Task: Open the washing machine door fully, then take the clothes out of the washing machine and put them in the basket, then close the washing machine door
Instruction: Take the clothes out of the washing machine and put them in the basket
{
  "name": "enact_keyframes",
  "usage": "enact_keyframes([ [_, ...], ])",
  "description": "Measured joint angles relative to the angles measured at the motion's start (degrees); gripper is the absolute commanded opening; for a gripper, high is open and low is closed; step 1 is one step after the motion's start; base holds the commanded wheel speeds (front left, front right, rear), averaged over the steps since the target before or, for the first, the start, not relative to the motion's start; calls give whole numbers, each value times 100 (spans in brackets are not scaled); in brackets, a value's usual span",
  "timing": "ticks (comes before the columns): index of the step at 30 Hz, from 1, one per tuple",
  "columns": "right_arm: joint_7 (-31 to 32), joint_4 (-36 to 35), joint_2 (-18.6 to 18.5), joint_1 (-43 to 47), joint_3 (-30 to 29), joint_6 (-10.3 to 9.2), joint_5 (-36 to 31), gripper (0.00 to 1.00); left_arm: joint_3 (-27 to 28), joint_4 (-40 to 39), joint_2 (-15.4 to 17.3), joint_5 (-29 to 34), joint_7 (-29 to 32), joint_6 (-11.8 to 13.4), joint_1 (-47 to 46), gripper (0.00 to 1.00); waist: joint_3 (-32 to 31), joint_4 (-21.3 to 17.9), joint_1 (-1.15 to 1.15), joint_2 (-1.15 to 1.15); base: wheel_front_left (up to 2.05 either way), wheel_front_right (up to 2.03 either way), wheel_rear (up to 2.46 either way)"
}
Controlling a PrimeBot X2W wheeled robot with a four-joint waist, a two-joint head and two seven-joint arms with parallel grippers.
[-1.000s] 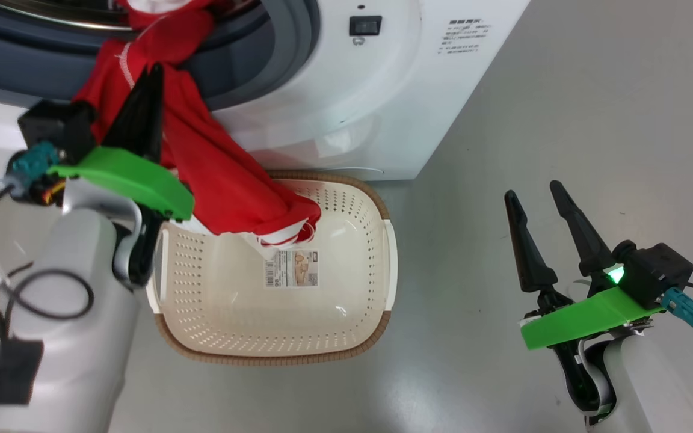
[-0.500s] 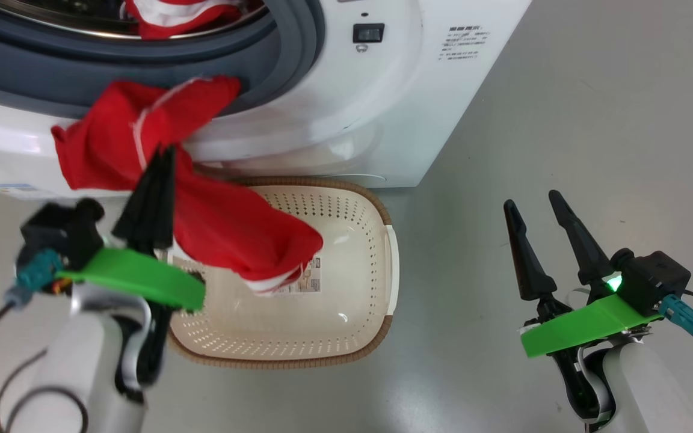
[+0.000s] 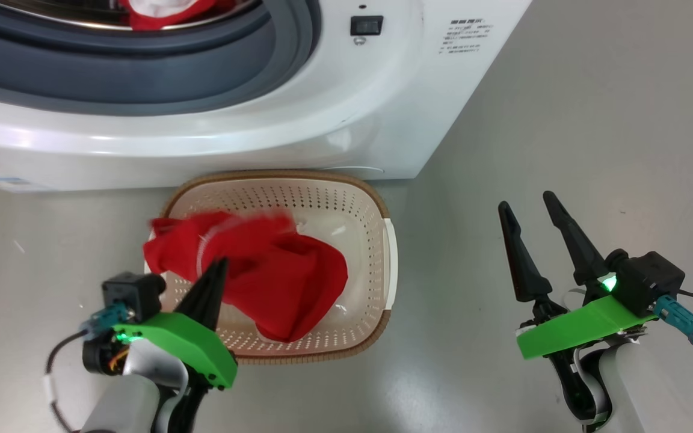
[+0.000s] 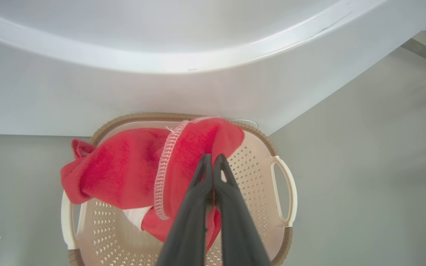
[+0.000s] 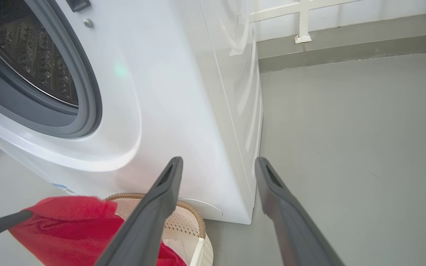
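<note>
The white washing machine (image 3: 346, 120) fills the top of the head view, its grey gasket (image 3: 142, 72) uncovered; the door is out of view. Some red clothes (image 3: 160, 11) still lie in the drum. My left gripper (image 3: 217, 267) is shut on a red garment (image 3: 274, 276), which hangs over the cream basket (image 3: 390, 264) on the floor in front of the machine. In the left wrist view the left gripper (image 4: 213, 159) pinches the garment (image 4: 124, 170) above the basket (image 4: 285, 184). My right gripper (image 3: 527, 207) stands open and empty to the right of the basket.
Bare grey floor (image 3: 593, 120) stretches right of the machine. In the right wrist view my right gripper (image 5: 218, 160) faces the machine's front corner (image 5: 198, 111), with the perforated drum (image 5: 31, 48) to the left and a wall base (image 5: 346, 37) behind.
My left gripper has pulled the red garment clear of the machine's opening and lowered it toward me, over the basket. The right gripper has hardly moved.
</note>
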Motion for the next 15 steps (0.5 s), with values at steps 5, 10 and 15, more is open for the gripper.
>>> enact_keyframes([
  [5,0,-4,1,-9,30,0,0,100,-125,1140,-64,-18,-236,-141,-436,0,86,-37,0,0,0,0,0],
  [10,0,-11,1,-46,35,0,1,100,-342,2292,-170,119,-651,-294,-1122,0,208,-117,0,0,0,0,0],
  [15,0,-51,1,-149,53,0,23,100,-632,3247,-383,162,-810,-394,-1665,0,375,-178,0,0,0,0,0],
])
